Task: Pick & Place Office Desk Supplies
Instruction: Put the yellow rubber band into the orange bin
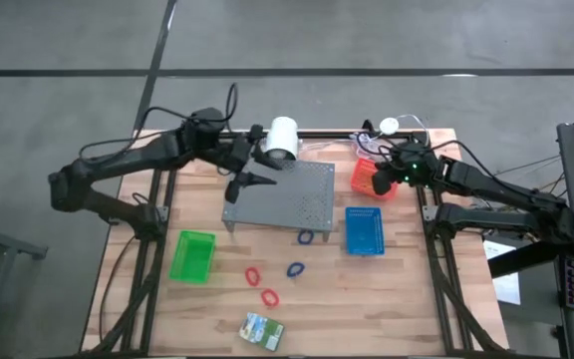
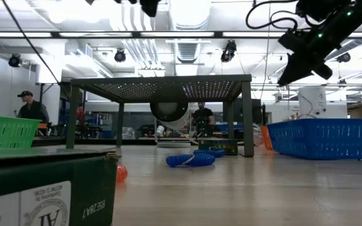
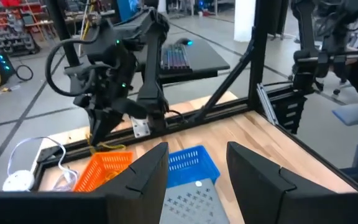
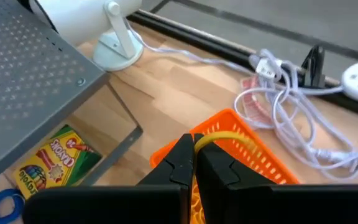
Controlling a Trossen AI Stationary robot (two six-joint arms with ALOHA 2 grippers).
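Above the red basket [image 1: 371,179] near the counter's [image 1: 407,299] far right corner, right pincer [image 4: 194,144] clamped together on 1 yellow rubber band [image 4: 229,135], band hanging over the rim. Best lowered well inside the basket before parting the fingers, then lifted straight up to avoid a snag on the mesh. Over the grey stand [image 1: 282,196] toward the far left, left pincer [image 3: 194,165] parted, holding nothing, on the move. Left on the counter: 2 red loops [image 1: 261,285], 2 blue loops [image 1: 300,253], and near the front edge a crayon box [image 1: 263,330].
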